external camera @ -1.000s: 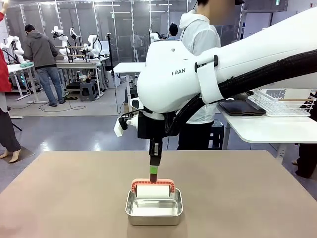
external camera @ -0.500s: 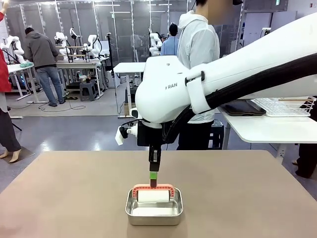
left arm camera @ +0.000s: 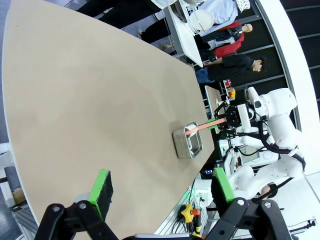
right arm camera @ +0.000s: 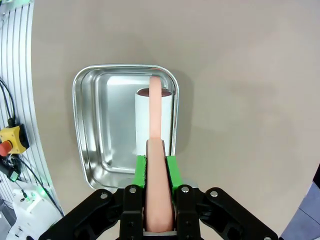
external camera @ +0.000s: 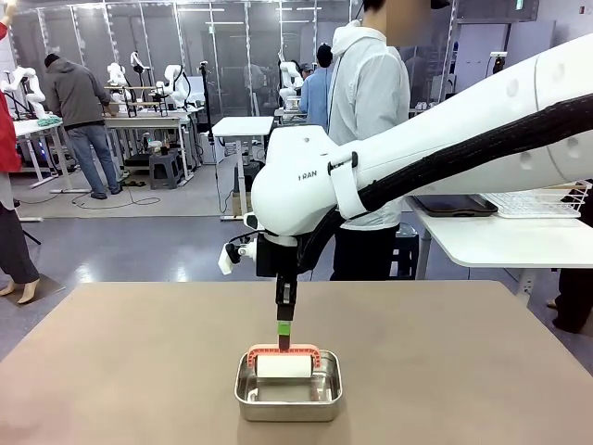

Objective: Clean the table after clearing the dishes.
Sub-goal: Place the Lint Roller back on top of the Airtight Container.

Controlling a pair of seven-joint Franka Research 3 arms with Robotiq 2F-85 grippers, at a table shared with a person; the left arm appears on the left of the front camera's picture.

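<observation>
A shiny steel pan [external camera: 288,390] sits on the tan tabletop [external camera: 463,371] near its robot-side edge. Inside it lies a lint roller [external camera: 284,366] with a white roll and a salmon-pink frame; in the right wrist view the white roll [right arm camera: 154,122] lies along the pan's right-hand wall [right arm camera: 85,125], and the rest of the pan's floor is bare metal.

The right arm's fingers [right arm camera: 154,172] are clenched on the roller's pink handle [right arm camera: 156,150], one green pad on each side of it, the handle running straight out from between them down to the roll. In the front view those fingers [external camera: 284,329] point straight down directly above the pan, with the roll just below their tips.

The left arm's fingers [left arm camera: 162,187] are released, the green pads standing wide apart with nothing between them. From them the tabletop [left arm camera: 90,100] stretches away bare, and the pan [left arm camera: 188,143] with the pink handle [left arm camera: 197,130] lies well beyond the fingertips, by the tabletop's edge.
</observation>
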